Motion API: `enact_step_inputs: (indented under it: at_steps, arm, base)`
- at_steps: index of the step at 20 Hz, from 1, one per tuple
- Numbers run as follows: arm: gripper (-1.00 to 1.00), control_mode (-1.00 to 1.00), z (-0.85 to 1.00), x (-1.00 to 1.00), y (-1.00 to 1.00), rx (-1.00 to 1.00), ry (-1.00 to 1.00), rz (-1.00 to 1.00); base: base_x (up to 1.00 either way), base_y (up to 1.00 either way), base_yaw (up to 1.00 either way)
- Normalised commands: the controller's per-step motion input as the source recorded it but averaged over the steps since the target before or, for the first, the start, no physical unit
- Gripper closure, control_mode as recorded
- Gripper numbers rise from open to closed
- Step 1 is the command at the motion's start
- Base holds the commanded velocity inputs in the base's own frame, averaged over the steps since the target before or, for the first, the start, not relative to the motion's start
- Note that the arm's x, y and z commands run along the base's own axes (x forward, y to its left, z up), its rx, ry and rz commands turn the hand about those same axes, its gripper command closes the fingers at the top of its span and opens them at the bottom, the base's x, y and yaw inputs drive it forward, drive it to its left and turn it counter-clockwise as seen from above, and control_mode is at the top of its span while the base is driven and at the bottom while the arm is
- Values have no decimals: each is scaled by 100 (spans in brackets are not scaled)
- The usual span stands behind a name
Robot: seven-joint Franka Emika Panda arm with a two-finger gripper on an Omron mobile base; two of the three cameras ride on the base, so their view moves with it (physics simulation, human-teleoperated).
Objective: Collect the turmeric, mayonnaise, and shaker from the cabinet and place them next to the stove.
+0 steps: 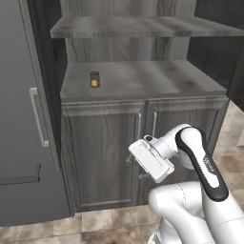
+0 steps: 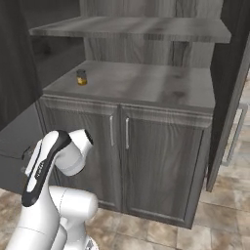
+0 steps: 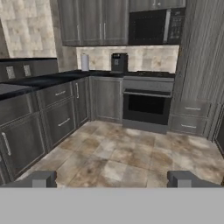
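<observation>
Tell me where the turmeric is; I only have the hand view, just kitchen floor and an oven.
Observer: The turmeric stands on the cabinet's open shelf, toward its left end.
Operator: Are the doors underneath open?
Observer: No, both doors are shut.
Operator: Where's the tool?
Observer: The tool hangs low in front of the doors, below the shelf, facing away from the cabinet.
</observation>
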Motion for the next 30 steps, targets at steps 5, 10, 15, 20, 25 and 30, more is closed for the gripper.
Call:
enact_step_inputs:
  at_steps: [5,10,15,20,25,30]
  arm:
    - [-100,100,0,0,0,0,0,0]
    - [-100,100,0,0,0,0,0,0]
    - [-100,100,0,0,0,0,0,0]
    - [-100,100,0,0,0,0,0,0]
    - [-100,100,0,0,0,0,0,0]
    - [-100,100,0,0,0,0,0,0]
  base:
    - [43,0,-20]
    - [46,0,-20]
    - [49,1,-18]
    - [42,15,-16]
    - [39,31,-14]
    - [40,37,-9]
